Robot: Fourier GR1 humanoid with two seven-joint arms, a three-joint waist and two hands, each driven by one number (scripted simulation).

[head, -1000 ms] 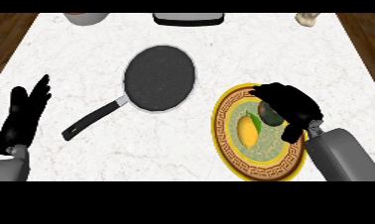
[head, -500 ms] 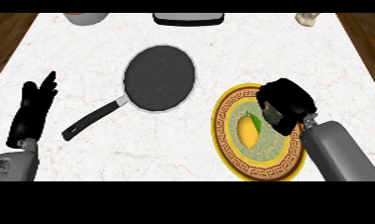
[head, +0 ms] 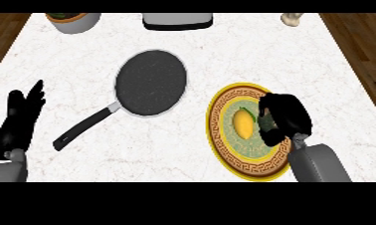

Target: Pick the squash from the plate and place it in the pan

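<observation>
A yellow lemon lies in the middle of a yellow-rimmed patterned plate at the right of the counter. My right hand hovers over the plate's right half with curled fingers around a dark green squash; whether they grip it I cannot tell. The black pan sits left of the plate, its handle running toward the lower left. My left hand rests open near the left edge, fingers up.
At the back edge stand a grey bowl with greens, a grey rectangular appliance and a small beige object. Wooden floor shows past the counter's left and right sides.
My right hand has drawn in and curled its fingers around the squash. The left hand has shifted slightly. The squash has shifted with my right hand; plate and pan have stayed put.
</observation>
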